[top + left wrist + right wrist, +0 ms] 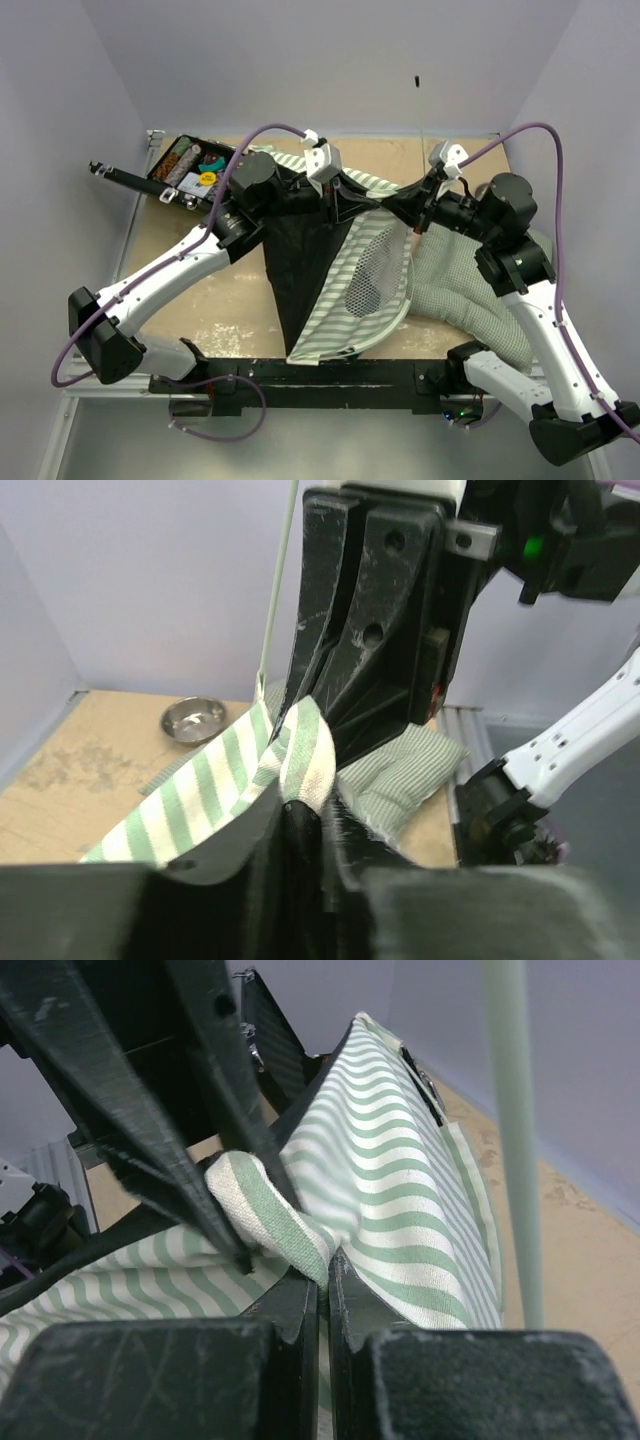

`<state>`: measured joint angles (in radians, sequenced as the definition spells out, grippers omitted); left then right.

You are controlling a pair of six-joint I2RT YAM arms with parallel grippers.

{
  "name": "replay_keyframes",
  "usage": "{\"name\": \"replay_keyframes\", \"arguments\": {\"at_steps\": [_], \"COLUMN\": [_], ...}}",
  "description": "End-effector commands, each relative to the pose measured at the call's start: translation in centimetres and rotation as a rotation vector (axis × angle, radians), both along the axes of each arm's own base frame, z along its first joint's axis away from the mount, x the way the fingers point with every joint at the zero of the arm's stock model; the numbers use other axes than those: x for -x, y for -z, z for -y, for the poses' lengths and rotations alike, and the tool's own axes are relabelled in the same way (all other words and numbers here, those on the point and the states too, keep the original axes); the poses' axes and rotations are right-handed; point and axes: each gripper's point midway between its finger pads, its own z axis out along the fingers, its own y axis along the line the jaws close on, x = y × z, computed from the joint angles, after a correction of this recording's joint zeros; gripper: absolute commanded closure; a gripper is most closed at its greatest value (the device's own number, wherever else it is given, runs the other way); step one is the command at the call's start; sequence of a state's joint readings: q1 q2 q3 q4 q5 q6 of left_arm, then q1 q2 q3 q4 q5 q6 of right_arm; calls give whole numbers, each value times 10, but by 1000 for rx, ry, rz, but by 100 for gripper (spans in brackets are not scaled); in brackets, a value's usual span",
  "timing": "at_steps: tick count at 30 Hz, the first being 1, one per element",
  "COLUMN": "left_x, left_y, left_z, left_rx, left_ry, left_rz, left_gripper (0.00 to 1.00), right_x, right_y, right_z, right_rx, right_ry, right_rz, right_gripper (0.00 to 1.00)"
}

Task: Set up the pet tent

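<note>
The pet tent [355, 290], green-and-white striped with a black floor panel [300, 265] and a mesh window, hangs lifted between my two grippers above mid-table. My left gripper [335, 200] is shut on a fold of its striped fabric [295, 745]. My right gripper [405, 212] is shut on the same striped fold [300, 1230] from the other side, its tips close to the left gripper's fingers [150, 1150]. A thin white pole [515, 1140] stands upright beside the fabric; it also shows in the left wrist view [275, 600].
A green checked cushion [470, 290] lies at the right under the right arm. A black tray [190, 165] with small items sits at the back left. A small metal bowl [193, 720] rests on the wooden tabletop [180, 290].
</note>
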<state>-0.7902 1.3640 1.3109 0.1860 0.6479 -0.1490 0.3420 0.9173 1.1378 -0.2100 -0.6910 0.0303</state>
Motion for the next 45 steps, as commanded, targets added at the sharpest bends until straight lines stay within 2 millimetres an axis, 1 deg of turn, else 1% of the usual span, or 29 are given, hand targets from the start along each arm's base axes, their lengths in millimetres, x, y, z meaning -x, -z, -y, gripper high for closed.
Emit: {"name": "replay_keyframes", "arguments": {"at_steps": [1, 2, 3, 4, 5, 7, 9, 10, 11, 12, 13, 15, 17, 19, 20, 21, 23, 25, 27, 28, 30, 34, 35, 37, 40, 45], "left_x": [7, 3, 0, -4, -8, -13, -14, -16, -14, -12, -11, -8, -3, 0, 1, 1, 1, 1, 0, 1, 0, 1, 1, 2, 1, 1], "left_y": [-13, -15, -17, -20, -21, -25, -26, -24, -23, -22, -21, -19, -19, -19, -20, -21, -23, -22, -21, -23, -23, -23, -23, -24, -24, -25], "left_z": [2, -1, -3, -6, -11, -24, -36, -40, -44, -47, -48, -51, -53, -55, -56, -57, -58, -58, -57, -58, -58, -58, -58, -58, -59, -58], "left_rx": [9, 13, 17, 20, 21, 28, 22, 8, -4, -12, -15, -22, -25, -28, -28, -27, -30, -33, -33, -31, -31, -29, -30, -30, -29, -28], "left_ry": [52, 42, 33, 33, 34, 65, 119, 136, 159, 176, 182, 196, 231, 248, 253, 257, 256, 259, 254, 254, 249, 253, 255, 256, 251, 250], "left_rz": [41, 38, 37, 30, 25, 12, 6, 0, 1, 0, 0, -14, -29, -32, -28, -23, -18, -17, -17, -13, -9, 0, -1, 0, 3, 7], "left_gripper": [93, 97, 100, 100, 100, 100, 100, 100, 100, 100, 100, 100, 100, 100, 100, 100, 100, 100, 100, 100, 100, 100, 100, 100, 100, 100], "right_x": [7, 10, 12, 15, 21, 30, 37, 43, 48, 50, 54, 64, 75, 81, 81, 77, 64, 52, 59, 61, 63, 55, 57, 52, 50, 49], "right_y": [-24, -22, -21, -19, -15, -14, -18, -23, -34, -47, -64, -104, -136, -161, -173, -180, -201, -223, -243, -249, -255, -253, -258, -260, -258, -253], "right_z": [-4, -5, -5, -7, -8, -10, -9, -8, -5, -3, 0, 5, 8, 10, 12, 14, 23, 36, 42, 43, 37, 22, 20, 17, 12, 5], "right_rx": [-30, -22, -12, 13, 38, 90, 125, 140, 147, 142, 124, 59, -13, -76, -99, -122, -174, -221, -269, -281, -288, -296, -306, -314, -304, -301], "right_ry": [-41, -54, -68, -95, -129, -188, -221, -241, -241, -226, -206, -171, -157, -144, -121, -90, 3, 118, 140, 137, 97, 13, -1, -9, -38, -86], "right_rz": [94, 95, 91, 105, 98, 88, 85, 97, 131, 162, 207, 300, 362, 404, 427, 415, 429, 464, 531, 557, 575, 539, 565, 561, 553, 548], "right_gripper": [100, 100, 100, 98, 91, 66, 48, 42, 38, 37, 36, 36, 37, 39, 39, 39, 40, 48, 50, 50, 50, 51, 51, 51, 53, 62]}}
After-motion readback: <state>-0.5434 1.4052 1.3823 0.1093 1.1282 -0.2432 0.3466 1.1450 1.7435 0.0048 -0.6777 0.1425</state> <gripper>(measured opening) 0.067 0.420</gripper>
